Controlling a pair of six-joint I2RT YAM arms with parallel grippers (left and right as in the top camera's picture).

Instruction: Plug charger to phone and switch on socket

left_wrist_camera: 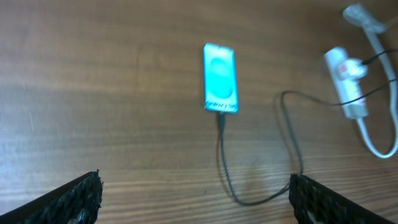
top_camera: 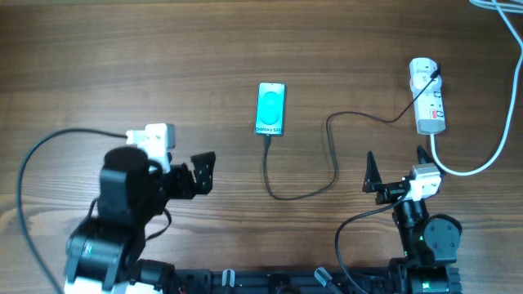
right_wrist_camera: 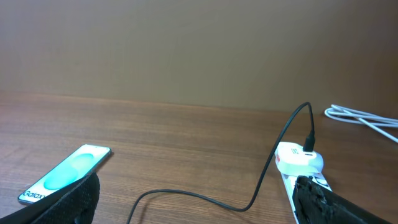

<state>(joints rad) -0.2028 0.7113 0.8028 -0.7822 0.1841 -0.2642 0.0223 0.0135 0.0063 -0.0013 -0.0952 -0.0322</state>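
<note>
So, phone [top_camera: 270, 108]: we see it lying flat on the wooden table [top_camera: 122, 65], turquoise screen up, its "Galaxy S25" edge turned toward the arms.
Charger [top_camera: 335, 163]: its thin black cable meets the phone's near edge, drops toward the arms, loops round to the phone's right, climbs back and runs on to the socket. From the left wrist the cable [left_wrist_camera: 292, 137] shows the same loop. We cannot tell how deep the plug sits in the phone.
Socket [top_camera: 427, 106]: this white strip lies well to the phone's right, about level with it. A white plug stands in its top at the far end, clearest from the right wrist [right_wrist_camera: 298, 160]. We cannot tell how its switch is set.
White cord [top_camera: 482, 167]: it leaves the socket's near end and curves away further right of the phone.
Left gripper [top_camera: 204, 173]: it sits nearer the arms than the phone and to its left, jaws spread wide, grasping nothing, touching nothing.
Right gripper [top_camera: 398, 167]: it sits right of the phone and nearer the arms, just short of the socket, jaws likewise released and empty.
</note>
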